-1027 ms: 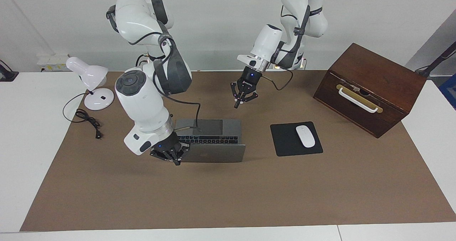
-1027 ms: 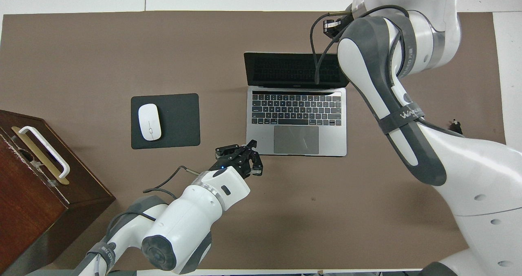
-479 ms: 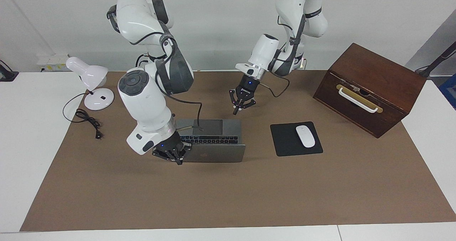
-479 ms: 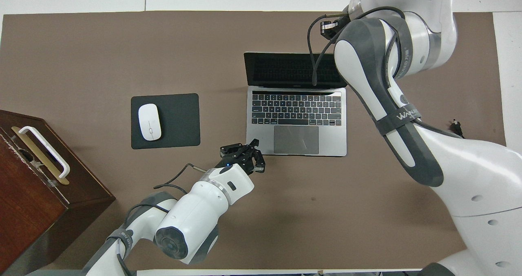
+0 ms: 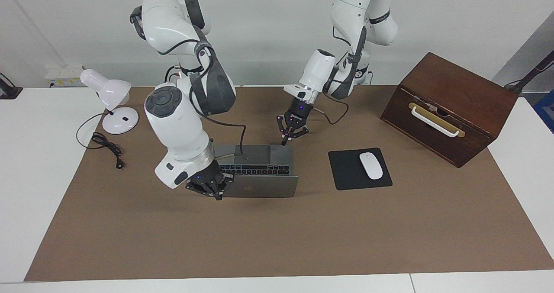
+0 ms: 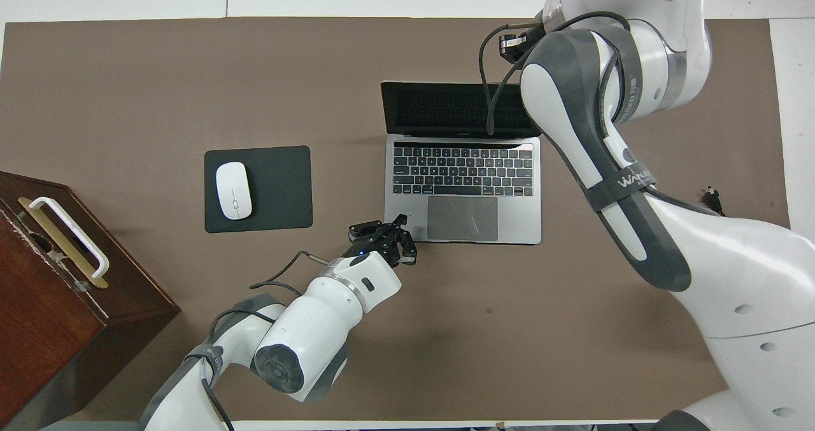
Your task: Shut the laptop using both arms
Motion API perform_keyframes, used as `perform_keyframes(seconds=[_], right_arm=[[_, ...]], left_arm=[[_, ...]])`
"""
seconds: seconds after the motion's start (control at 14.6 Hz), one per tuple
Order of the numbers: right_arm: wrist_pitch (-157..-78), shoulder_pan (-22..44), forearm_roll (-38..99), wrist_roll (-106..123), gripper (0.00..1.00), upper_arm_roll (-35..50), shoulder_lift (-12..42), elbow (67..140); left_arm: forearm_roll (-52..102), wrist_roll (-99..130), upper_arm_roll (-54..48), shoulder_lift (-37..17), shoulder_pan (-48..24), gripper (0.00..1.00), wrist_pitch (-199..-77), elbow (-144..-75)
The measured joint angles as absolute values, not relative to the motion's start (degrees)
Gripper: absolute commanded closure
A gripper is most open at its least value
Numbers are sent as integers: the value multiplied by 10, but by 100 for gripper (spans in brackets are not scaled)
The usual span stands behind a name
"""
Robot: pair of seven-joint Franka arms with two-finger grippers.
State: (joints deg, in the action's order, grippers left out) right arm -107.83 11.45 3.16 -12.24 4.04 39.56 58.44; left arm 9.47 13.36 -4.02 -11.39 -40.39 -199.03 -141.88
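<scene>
The silver-grey laptop point(image 5: 259, 187) stands open on the brown mat, with its black keys and trackpad point(image 6: 463, 218) toward the robots and its lid partly raised. My right gripper point(image 5: 216, 194) is shut and sits at the back of the lid, at the corner toward the right arm's end. The right forearm partly hides it in the overhead view. My left gripper point(image 5: 285, 142) is shut and points down, low beside the base's corner nearest the robots, toward the left arm's end. It also shows in the overhead view point(image 6: 399, 219). I cannot tell whether it touches the laptop.
A black mouse pad point(image 5: 346, 172) with a white mouse point(image 5: 371, 165) lies beside the laptop toward the left arm's end. A brown wooden box point(image 5: 454, 98) with a white handle stands past it. A white desk lamp point(image 5: 108, 94) and its cable point(image 5: 106, 146) are at the right arm's end.
My left gripper has come down and moved toward the laptop's near corner. My right gripper has hardly moved. The lid's angle looks unchanged.
</scene>
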Motion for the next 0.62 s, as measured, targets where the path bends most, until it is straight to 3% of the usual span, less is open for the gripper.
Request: perform_keyframes(seconds=[0.62], right_arm=[[-1078, 115, 32, -122, 100, 40, 396, 585]], left_arm=[[95, 116, -39, -153, -404, 100, -1994, -1410]])
